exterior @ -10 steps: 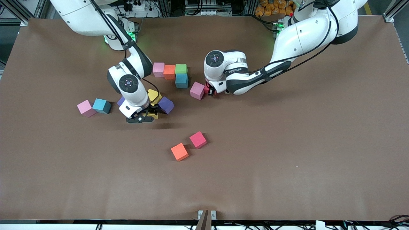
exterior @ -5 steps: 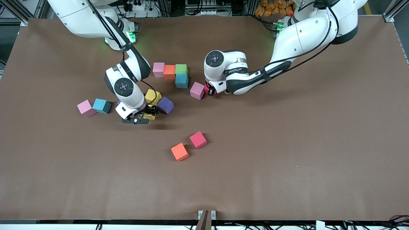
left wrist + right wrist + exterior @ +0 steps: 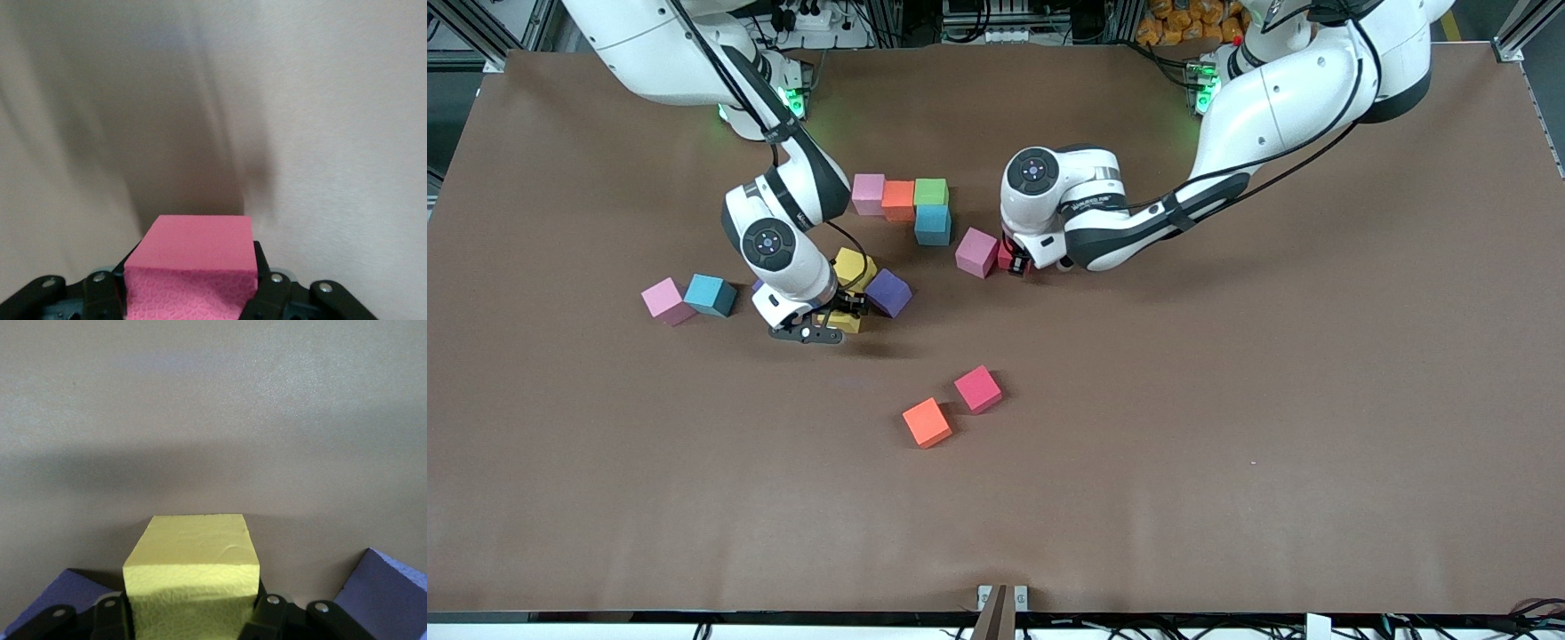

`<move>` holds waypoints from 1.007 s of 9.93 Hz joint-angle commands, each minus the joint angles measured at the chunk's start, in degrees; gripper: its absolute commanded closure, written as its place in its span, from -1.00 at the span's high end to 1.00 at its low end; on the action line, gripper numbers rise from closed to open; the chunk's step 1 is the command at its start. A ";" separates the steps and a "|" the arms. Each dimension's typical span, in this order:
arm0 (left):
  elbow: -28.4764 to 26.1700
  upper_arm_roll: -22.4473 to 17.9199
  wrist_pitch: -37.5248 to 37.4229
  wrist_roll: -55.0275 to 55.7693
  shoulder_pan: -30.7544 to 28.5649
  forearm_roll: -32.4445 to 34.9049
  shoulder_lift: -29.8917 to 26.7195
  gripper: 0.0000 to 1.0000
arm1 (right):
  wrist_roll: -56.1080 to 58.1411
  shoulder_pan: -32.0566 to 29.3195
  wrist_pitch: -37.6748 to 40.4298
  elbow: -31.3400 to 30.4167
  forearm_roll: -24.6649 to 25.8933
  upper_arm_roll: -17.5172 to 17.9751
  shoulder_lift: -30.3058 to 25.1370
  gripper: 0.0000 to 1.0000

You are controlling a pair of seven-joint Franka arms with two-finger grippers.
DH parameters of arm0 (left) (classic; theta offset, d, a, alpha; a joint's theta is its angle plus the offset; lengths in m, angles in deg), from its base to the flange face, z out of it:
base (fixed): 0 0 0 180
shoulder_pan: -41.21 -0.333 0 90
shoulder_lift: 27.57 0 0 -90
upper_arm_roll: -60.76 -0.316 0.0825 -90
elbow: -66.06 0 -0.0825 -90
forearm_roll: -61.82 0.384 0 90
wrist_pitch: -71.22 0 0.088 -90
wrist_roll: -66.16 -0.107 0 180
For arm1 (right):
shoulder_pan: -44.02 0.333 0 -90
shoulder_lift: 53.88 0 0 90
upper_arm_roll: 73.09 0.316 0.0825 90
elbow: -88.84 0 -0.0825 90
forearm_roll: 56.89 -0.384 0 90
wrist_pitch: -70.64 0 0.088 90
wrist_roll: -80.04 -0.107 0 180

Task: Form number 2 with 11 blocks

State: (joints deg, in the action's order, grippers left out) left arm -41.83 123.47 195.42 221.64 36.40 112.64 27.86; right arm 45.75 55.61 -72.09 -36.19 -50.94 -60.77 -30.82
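Presently the table is carrying only loose cubes and the two arms; no box, tray or other container is showing, so nothing is sitting inside anything.

The number 2 is only beginning: a row of a pale pink cube, an orange cube and a green cube, with a light blue cube touching the green one at its 6 o'clock. I am judging that about four of the eleven blocks are placed, and the middle row is the step in hand.

The left gripper is clamping a crimson cube, at about 4 o'clock from the light blue cube and just beside a second pale pink cube. Whether it is touching the table, I cannot tell.

The right gripper is gripping a yellow cube on both sides, low at the table, at 7 o'clock from the figure. A purple cube and a second yellow cube are lying close beside it.

Probably the next move is asking for a straight lift of the yellow cube without dragging these neighbours, then a placing flush at 6 o'clock of the light blue cube.

A spare orange cube and a magenta cube are waiting at 6 o'clock, well apart.
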 commanded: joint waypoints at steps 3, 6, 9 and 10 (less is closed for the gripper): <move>0.91 3.56 -0.63 -11.12 -3.01 1.74 -1.47 -0.85 | -0.34 -1.48 0.78 2.93 -1.21 -0.20 -2.50 -1.00; 5.13 4.96 -0.63 -25.27 -2.49 -2.47 -1.47 -0.80 | -0.07 -4.90 3.23 7.32 -1.21 -0.20 -2.06 -1.00; 7.08 4.27 -0.63 -41.88 0.84 -2.83 -0.76 -0.81 | -0.77 -8.42 3.42 7.52 -2.08 -0.11 -1.62 -1.00; 7.08 3.30 -0.63 -47.59 2.42 -2.83 -0.76 -0.88 | -3.30 -9.65 3.68 6.73 -2.27 -0.11 -2.83 -1.00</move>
State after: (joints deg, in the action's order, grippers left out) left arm -35.64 128.11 195.32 180.50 35.94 111.01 27.51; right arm 44.69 47.68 -69.33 -29.14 -52.02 -61.65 -32.53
